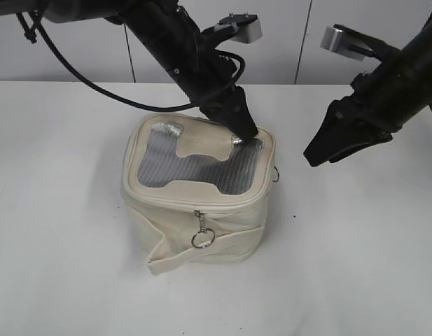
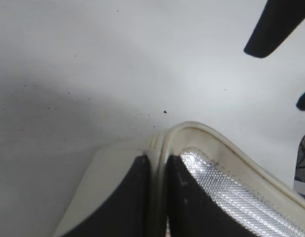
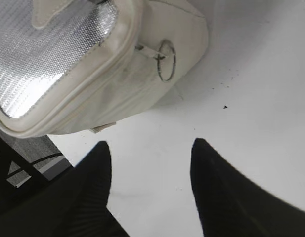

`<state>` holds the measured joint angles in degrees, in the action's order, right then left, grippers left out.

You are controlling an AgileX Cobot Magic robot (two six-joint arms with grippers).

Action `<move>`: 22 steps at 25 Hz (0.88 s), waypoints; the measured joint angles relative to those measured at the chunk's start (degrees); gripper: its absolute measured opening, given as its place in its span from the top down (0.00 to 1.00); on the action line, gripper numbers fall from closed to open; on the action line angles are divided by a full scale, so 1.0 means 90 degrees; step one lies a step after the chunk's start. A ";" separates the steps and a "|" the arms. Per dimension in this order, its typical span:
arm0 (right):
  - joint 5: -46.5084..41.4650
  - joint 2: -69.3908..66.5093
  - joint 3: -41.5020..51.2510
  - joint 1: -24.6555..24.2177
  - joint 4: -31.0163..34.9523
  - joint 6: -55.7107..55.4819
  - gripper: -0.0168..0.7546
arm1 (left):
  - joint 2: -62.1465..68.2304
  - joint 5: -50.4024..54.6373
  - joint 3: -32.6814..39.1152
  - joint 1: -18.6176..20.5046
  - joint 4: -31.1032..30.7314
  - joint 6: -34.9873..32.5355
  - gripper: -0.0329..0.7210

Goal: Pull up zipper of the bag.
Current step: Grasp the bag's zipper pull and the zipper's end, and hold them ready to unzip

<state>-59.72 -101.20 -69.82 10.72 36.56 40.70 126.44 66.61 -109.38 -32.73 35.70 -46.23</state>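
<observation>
The cream bag [image 1: 223,224] stands mid-table, its grey mesh top and bone-shaped patch facing up. The zipper track [image 1: 223,204] runs round the top panel. A silver slider with a ring pull [image 1: 202,238] hangs at the front, and a second ring pull [image 1: 276,173] hangs on the right side. My left gripper [image 1: 245,133] is at the top's back right corner. In the left wrist view its fingers [image 2: 158,170] are shut on the bag's cream rim [image 2: 201,133]. My right gripper [image 1: 317,155] hovers open and empty to the right of the bag; its wrist view shows the gripper [image 3: 150,148] over bare table, near the ring pull [image 3: 166,60].
The white table [image 1: 61,245] surrounds the bag. The flat cream strap [image 1: 201,252] wraps the bag's front and its end sticks out at the lower left. A pale wall stands behind the table.
</observation>
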 joint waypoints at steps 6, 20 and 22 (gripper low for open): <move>0.0817 0.0007 0.0831 0.0000 0.1042 0.1621 0.45 | -0.0111 0.0082 0.0006 0.0000 -0.0151 0.0006 0.86; 0.1747 0.0007 0.1373 0.0000 0.2265 0.4065 0.45 | -0.0111 0.0088 0.0006 0.0000 -0.0150 0.0006 0.86; 0.1753 0.0007 0.1373 0.0027 0.2250 0.4143 0.45 | -0.0111 0.0088 0.0006 0.0000 -0.0150 0.0006 0.87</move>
<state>-43.95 -101.14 -57.46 10.96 56.81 77.99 125.44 67.40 -109.32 -32.73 34.35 -46.18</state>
